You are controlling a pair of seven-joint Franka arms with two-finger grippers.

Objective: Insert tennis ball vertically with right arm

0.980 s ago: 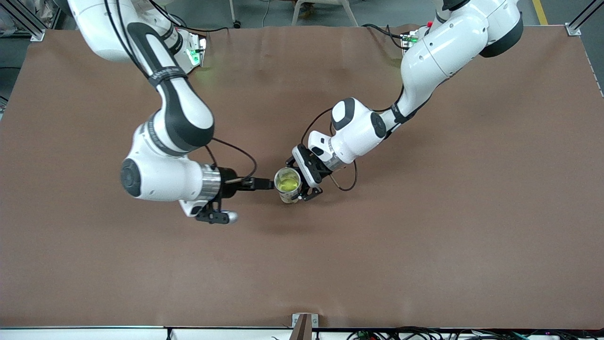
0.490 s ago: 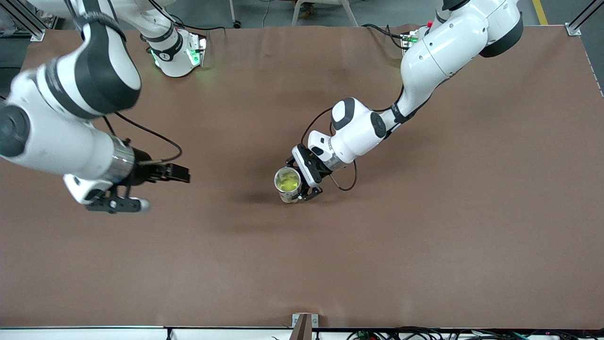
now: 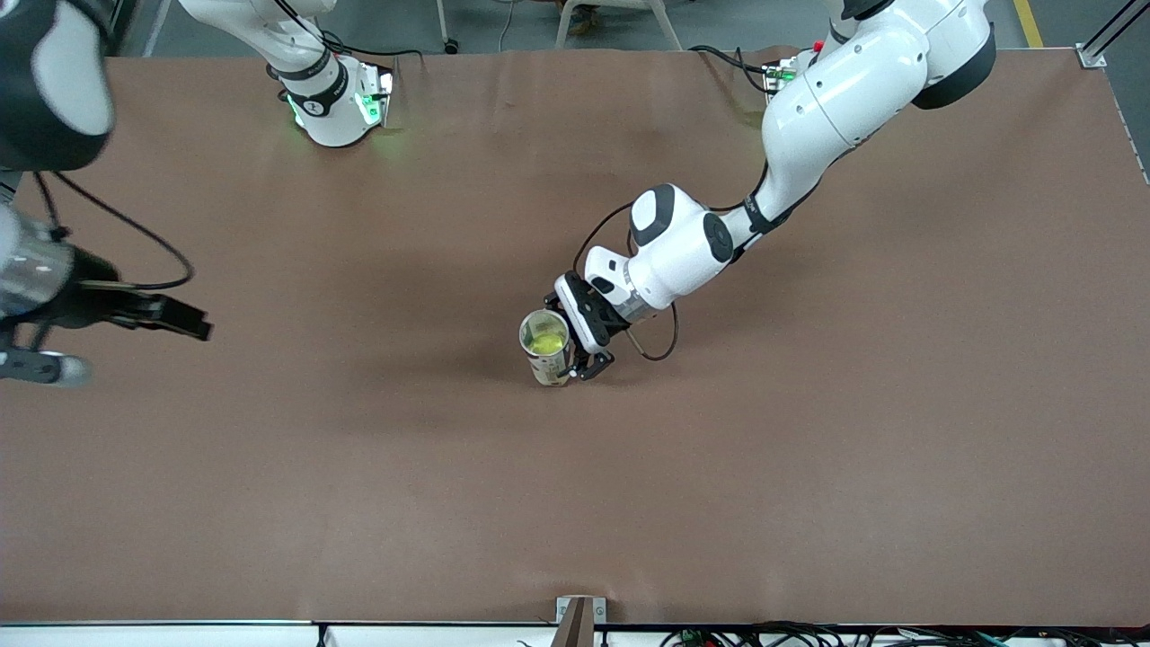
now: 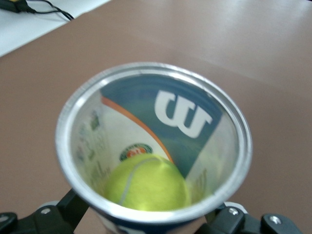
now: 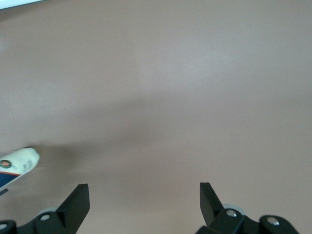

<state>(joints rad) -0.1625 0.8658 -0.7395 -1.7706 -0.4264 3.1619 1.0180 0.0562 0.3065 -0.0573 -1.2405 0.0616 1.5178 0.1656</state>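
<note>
A clear tennis ball can (image 3: pixel 550 366) stands upright on the brown table (image 3: pixel 809 449), near its middle. A yellow-green tennis ball (image 3: pixel 544 342) lies inside it, low in the can. My left gripper (image 3: pixel 564 349) is open around the can. The left wrist view looks down into the can's metal rim (image 4: pixel 68 112) at the ball (image 4: pixel 146 183), with the left gripper (image 4: pixel 146 222) around the can. My right gripper (image 3: pixel 198 325) is open and empty, over the table's right-arm end, well away from the can. In the right wrist view its fingers (image 5: pixel 78 197) stand wide apart over bare table.
The right arm's base (image 3: pixel 332 99) and the left arm's base (image 3: pixel 782 76) stand at the table's edge farthest from the front camera. A slice of the can (image 5: pixel 17 163) shows at the edge of the right wrist view.
The right arm has drawn back from beside the can toward its own end of the table, gripper empty. The left gripper stays open around the can with the ball inside.
</note>
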